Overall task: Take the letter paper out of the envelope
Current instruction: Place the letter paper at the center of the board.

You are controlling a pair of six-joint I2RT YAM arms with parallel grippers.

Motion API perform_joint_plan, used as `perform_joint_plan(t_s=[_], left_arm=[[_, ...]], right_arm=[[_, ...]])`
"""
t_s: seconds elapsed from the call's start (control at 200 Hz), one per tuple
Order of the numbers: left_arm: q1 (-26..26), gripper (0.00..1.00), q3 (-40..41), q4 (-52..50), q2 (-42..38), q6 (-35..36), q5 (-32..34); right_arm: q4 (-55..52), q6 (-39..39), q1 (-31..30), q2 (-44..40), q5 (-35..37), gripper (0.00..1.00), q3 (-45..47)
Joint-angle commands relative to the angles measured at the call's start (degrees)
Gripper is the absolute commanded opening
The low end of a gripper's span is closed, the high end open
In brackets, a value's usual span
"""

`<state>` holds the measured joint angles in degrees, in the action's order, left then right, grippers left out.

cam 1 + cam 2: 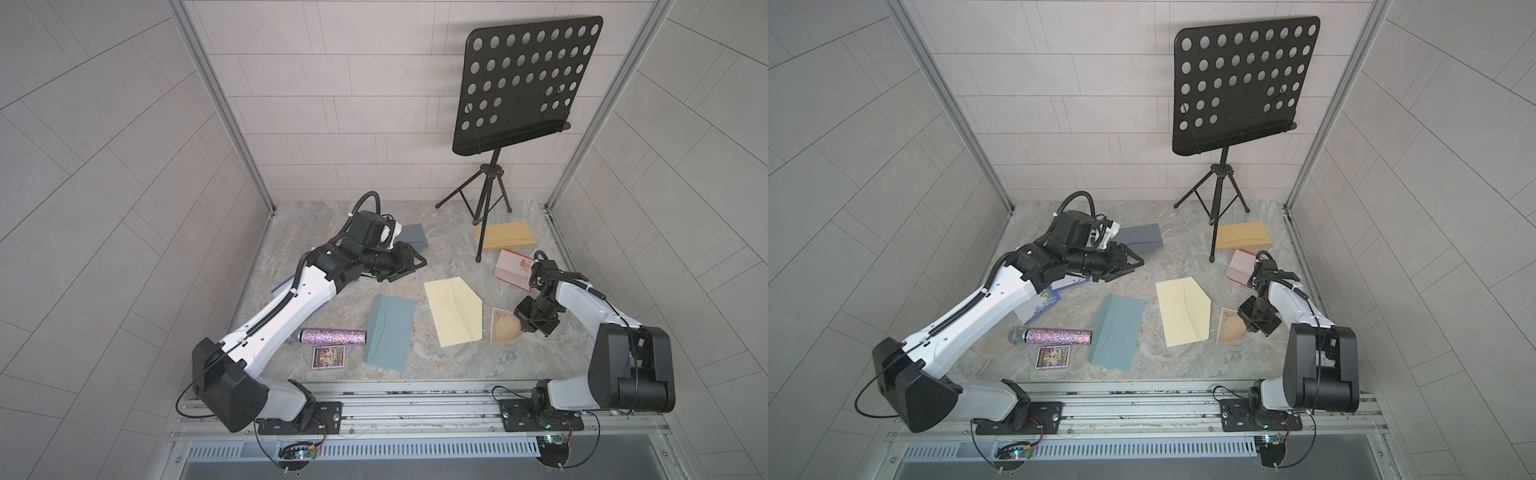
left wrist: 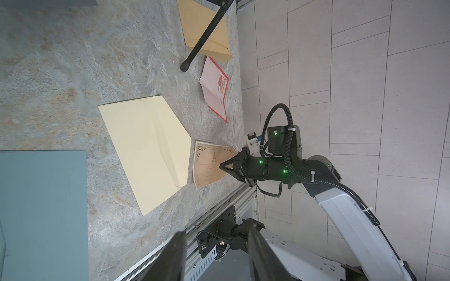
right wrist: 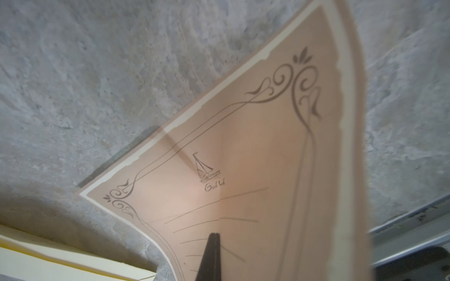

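Main entry, letter paper (image 3: 255, 158): tan sheet with a scrolled dark border, ruled lines and a small sailboat sketch; wholly outside the cream envelope (image 1: 453, 309), just beside its angled flap end, with a thin strip of table between the two in both top views; curved, gripped edge raised, opposite edge low over the marbled table (image 1: 457, 365), contact there unclear. Holder, right gripper (image 2: 222, 166): jaws pressed together, clamped on one edge of the sheet. Second claw, left gripper (image 1: 409, 269): fingers (image 2: 173, 255) apart, nothing between them, hovering well away from the sheet, near a grey envelope (image 1: 413, 235) toward the back left. Cream envelope: flat on the table, flap open, mid-workspace. Also on the table: teal envelope (image 1: 390, 332), left of the cream one; glitter microphone (image 1: 332, 336), one end just beside the teal envelope's left edge; small printed card (image 1: 328, 357), just in front of the microphone; brown envelope (image 1: 505, 235), crossed by a leg of the black music stand (image 1: 528, 83); pink card with red trim (image 1: 513, 268), close behind the right wrist; white sheet with blue flowers (image 1: 1042, 303), partly hidden beneath the left arm
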<state>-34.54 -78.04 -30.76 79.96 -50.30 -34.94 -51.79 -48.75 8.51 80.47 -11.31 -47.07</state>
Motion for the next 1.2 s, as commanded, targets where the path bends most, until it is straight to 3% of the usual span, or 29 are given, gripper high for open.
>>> perform_joint_plan(t_s=[0.0, 0.485, 0.695, 0.85, 1.031, 1.196], left_arm=[[-0.17, 0.48, 0.37, -1.14, -1.51, 1.17, -0.17], [-0.23, 0.48, -0.62, -2.06, -1.22, 0.65, 1.01], [-0.17, 0.50, -1.10, -4.08, -1.61, 1.18, 2.46], [-0.17, 0.52, -1.67, -11.01, -5.04, 6.61, 10.76], [-0.17, 0.56, 6.79, -12.33, -15.35, 7.62, 21.88], [0.88, 0.62, 13.43, -12.70, -23.73, 7.80, 24.03]], right_arm=[[0.71, 0.71, 0.60, 0.87, -0.67, 0.00, 1.44], [3.01, 3.73, 0.63, -0.88, -2.93, 0.00, -0.08], [0.27, 5.57, -0.38, -2.49, -0.47, 0.03, -1.53], [2.14, 6.61, -1.61, -6.39, 0.06, 0.05, 0.11], [6.61, 5.65, -3.41, -10.65, -0.83, 0.02, 4.17], [7.10, 4.86, -3.55, -10.19, 0.14, 0.02, 6.06]])
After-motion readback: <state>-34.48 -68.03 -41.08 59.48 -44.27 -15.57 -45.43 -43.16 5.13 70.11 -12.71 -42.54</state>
